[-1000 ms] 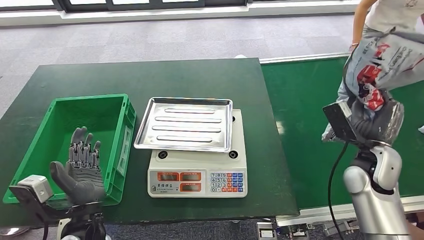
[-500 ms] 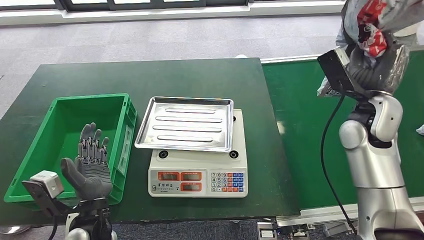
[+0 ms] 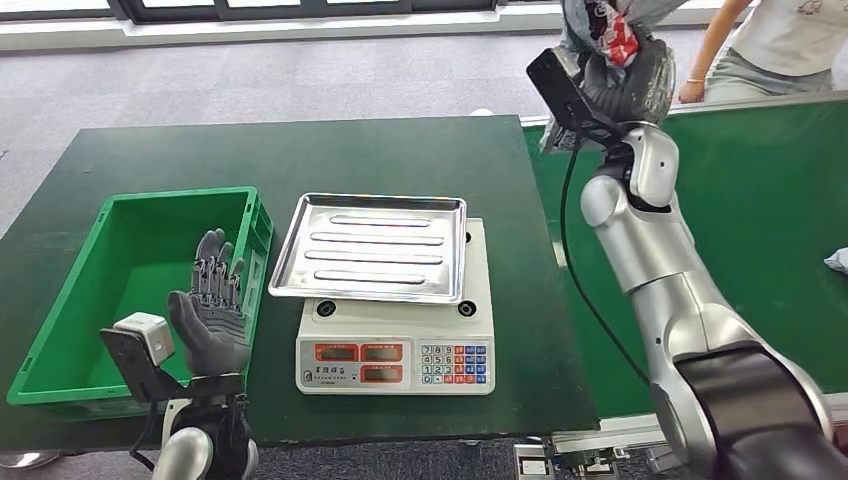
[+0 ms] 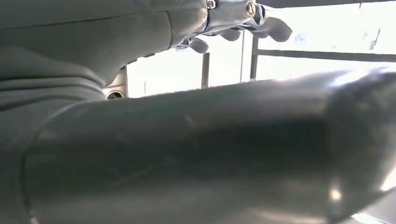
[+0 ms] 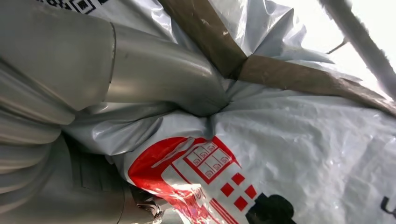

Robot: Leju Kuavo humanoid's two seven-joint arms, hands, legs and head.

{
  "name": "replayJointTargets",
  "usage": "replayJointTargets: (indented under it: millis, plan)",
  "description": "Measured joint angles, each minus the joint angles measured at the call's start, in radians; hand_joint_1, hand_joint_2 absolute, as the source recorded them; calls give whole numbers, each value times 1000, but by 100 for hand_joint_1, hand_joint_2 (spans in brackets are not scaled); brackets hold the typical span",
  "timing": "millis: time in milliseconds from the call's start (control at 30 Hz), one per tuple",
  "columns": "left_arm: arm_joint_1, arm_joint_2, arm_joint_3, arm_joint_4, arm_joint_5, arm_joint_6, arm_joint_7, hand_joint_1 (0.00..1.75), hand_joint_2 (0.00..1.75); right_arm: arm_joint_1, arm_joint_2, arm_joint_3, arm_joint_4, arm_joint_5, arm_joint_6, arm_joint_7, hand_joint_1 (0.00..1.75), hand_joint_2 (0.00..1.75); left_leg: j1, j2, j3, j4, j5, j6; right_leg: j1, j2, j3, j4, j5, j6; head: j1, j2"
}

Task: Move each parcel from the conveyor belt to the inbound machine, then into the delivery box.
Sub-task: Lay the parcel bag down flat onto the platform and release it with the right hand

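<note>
My right hand is raised high at the top of the head view and grips a grey plastic parcel with red print, above the seam between the table and the conveyor belt. The right wrist view is filled by the crumpled parcel, brown tape across it, my thumb pressed into it. The scale with its steel tray stands mid-table, nothing on it. My left hand is held up, fingers spread, holding nothing, at the near right corner of the green box.
A person stands behind the belt at the top right. Something pale lies at the belt's right edge. The dark green table carries the box and scale. The left wrist view shows only my own hand, blurred, against windows.
My right arm has swung left and up with the parcel, from over the belt to above the table's right edge. My left hand has shifted slightly right.
</note>
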Motion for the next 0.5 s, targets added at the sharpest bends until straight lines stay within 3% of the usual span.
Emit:
replayJointTargets:
  millis: [167, 500]
  plan:
    - [-15, 0, -16, 33, -3, 3, -8, 0, 0, -29, 85, 30, 84, -11, -21, -21, 175, 175, 0, 1, -1, 0, 0, -1, 0, 1, -1, 0, 0, 0, 0, 0]
    - [-25, -1, -20, 71, 5, 4, -37, 0, 0, -11, 256, 79, 131, -90, -43, -154, 175, 175, 1, 1, -1, 0, 0, -1, 1, 1, -2, 0, 0, 0, 0, 0]
